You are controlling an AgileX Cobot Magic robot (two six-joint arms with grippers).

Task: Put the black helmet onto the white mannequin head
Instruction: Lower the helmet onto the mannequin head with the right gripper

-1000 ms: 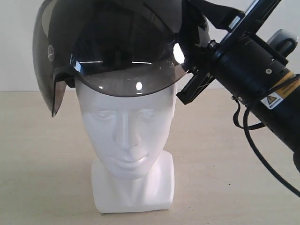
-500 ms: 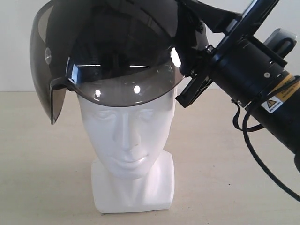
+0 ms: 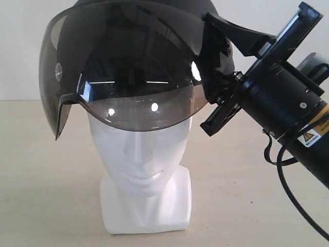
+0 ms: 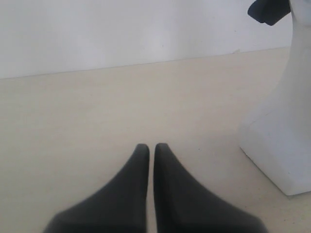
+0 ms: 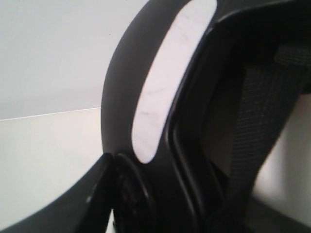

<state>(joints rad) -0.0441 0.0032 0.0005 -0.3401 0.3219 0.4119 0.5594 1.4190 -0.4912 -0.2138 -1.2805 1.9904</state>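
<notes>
The left gripper (image 4: pixel 151 145), two pointy black fingers, hangs low over the flat pale beige desk (image 3: pixel 46 180) toward its left edge. Its fingers are close together with only a thin crack between them, and they hold nothing. It looks like it is waiting out of the way. Next comes the shiny white plastic mannequin head (image 3: pixel 140 154), standing straight up on its blocky base in the middle of the desk, away from the back edge. The round dull-black helmet (image 3: pixel 205 20) is over the top of the head, and its smoky see-through bubble visor (image 3: pixel 123 103) hides the forehead and eyes. The helmet tips a little, so I think it must go down a bit more to sit right. On the right, the right gripper (image 3: pixel 220 87), black and chunky, is clamped on the helmet's side rim. It grips there so the open bottom can slide over the head.
</notes>
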